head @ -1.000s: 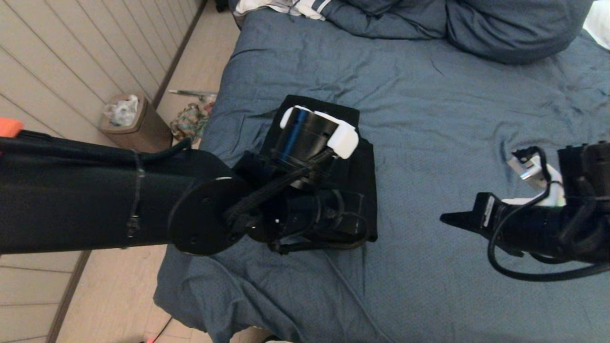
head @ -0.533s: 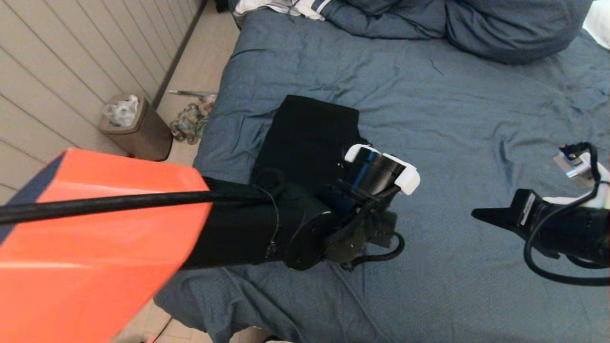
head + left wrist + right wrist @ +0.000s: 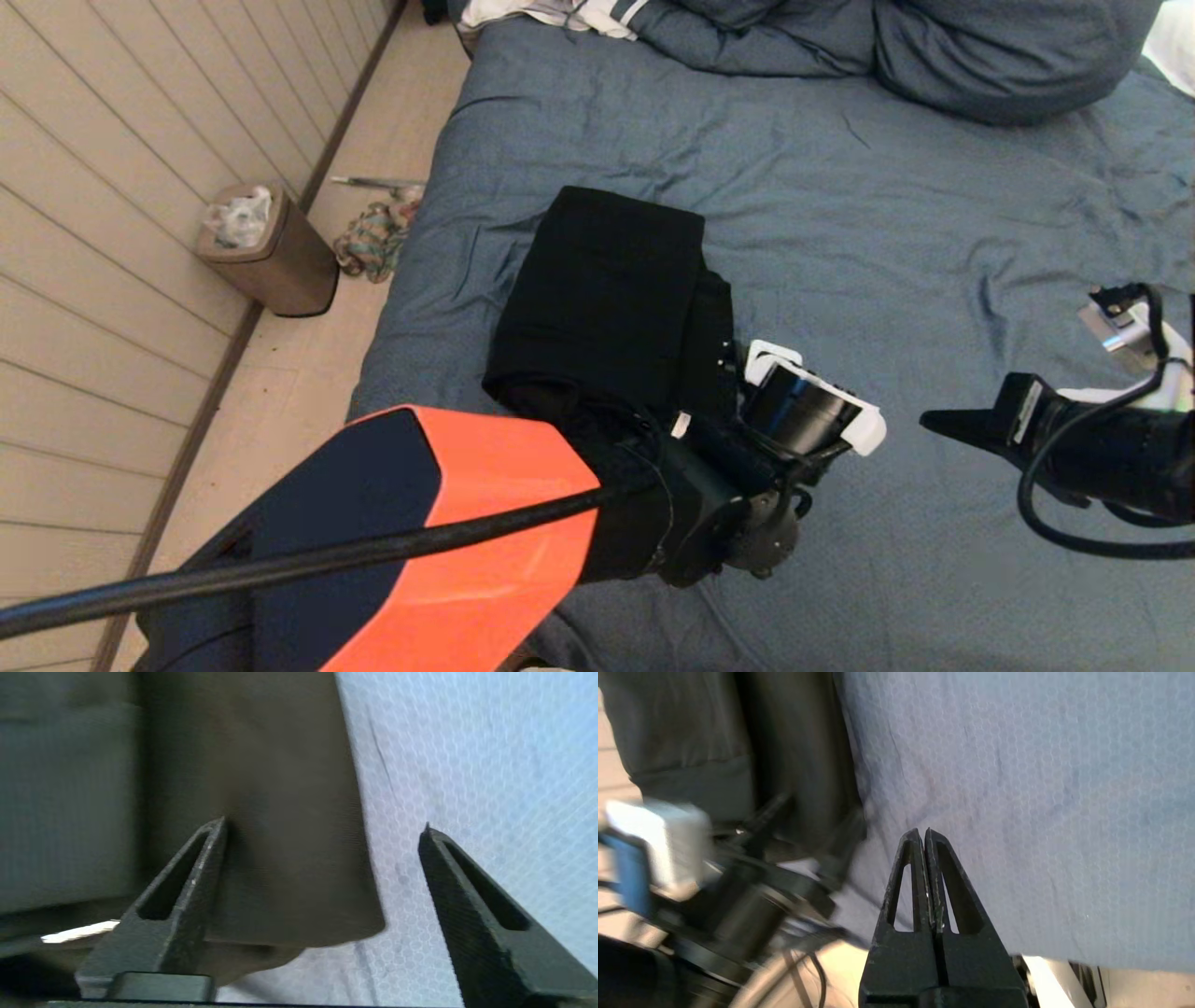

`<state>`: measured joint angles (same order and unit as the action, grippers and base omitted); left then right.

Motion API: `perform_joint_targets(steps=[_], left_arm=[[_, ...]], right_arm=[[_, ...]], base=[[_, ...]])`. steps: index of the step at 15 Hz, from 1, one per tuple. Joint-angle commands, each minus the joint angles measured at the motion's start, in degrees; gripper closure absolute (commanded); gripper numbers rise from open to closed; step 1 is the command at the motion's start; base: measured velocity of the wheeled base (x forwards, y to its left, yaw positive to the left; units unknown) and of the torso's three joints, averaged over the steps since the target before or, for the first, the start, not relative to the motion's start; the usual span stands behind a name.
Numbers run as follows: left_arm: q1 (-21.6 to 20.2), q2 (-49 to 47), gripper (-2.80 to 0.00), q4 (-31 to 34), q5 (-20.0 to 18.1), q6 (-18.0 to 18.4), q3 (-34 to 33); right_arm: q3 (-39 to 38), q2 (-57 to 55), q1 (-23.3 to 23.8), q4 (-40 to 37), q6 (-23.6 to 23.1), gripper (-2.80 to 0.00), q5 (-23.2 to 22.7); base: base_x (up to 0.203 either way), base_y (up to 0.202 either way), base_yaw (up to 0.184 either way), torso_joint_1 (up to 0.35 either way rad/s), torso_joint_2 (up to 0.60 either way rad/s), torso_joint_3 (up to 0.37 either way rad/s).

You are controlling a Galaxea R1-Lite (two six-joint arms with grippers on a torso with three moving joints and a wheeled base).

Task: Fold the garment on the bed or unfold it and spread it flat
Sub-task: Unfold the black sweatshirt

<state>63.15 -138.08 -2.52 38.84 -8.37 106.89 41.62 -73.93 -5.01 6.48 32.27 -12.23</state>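
Note:
The garment (image 3: 602,299), black and folded into a thick rectangle, lies on the left part of the bed (image 3: 934,205). My left gripper (image 3: 323,825) is open, its jaws spread wide, and the garment's near right corner (image 3: 289,868) lies loose below and between them. In the head view my left wrist (image 3: 808,420) hovers just off that corner and hides the jaws. My right gripper (image 3: 929,423) is shut and empty and hangs over bare duvet to the right. In the right wrist view the right gripper (image 3: 927,833) shows both jaws pressed together.
Blue pillows (image 3: 1008,56) and a white striped cloth (image 3: 560,14) sit at the head of the bed. On the floor to the left stand a brown bin (image 3: 271,252) and a small heap of cloth (image 3: 369,243) by the panelled wall.
My left gripper has opened and come down. The left arm has drawn back off the garment toward its near right corner. The right arm has barely shifted.

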Motion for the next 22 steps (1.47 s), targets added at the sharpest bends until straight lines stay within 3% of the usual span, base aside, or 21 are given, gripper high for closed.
perform_joint_targets(steps=[1,3,5,6,9,14,16,22], left_arm=[[0.0,-2.0,-2.8,-0.9,0.8,0.6,0.6],[0.0,-3.0,-2.8,-2.2,1.9,1.5,1.1],[0.0,-3.3,-2.8,-2.6,5.4,2.4,1.1],[0.0,-4.2,0.0,-2.8,7.4,3.3,1.4],[0.0,-5.2,0.0,-6.8,8.9,5.0,3.3],[-3.4,0.4,0.0,-6.7,8.7,5.8,3.3],[-6.4,1.3,0.0,-7.1,8.5,5.8,3.3],[-22.7,14.6,0.0,-7.8,7.1,5.4,1.5]], right_arm=[[-0.4,-0.4,0.0,0.6,0.2,0.0,-0.1],[-0.5,-0.6,0.3,0.7,0.1,0.0,-0.1],[-0.5,-0.7,0.3,1.1,0.1,0.0,-0.1],[-0.5,-0.6,0.3,1.1,0.2,0.0,-0.1],[-0.5,-0.8,0.2,1.1,0.2,0.0,-0.1],[-0.6,-2.1,0.1,1.2,0.2,0.0,-0.1],[-0.2,-2.1,0.2,1.1,0.2,0.0,-0.2],[-0.1,-4.0,-0.5,1.1,0.3,0.0,-0.3]], base=[[0.0,0.0,0.0,0.0,0.0,0.0],[0.0,0.0,0.0,0.0,0.0,0.0],[0.0,0.0,0.0,0.0,0.0,0.0],[0.0,0.0,0.0,0.0,0.0,0.0],[0.0,0.0,0.0,0.0,0.0,0.0],[0.0,0.0,0.0,0.0,0.0,0.0],[0.0,0.0,0.0,0.0,0.0,0.0],[0.0,0.0,0.0,0.0,0.0,0.0]])
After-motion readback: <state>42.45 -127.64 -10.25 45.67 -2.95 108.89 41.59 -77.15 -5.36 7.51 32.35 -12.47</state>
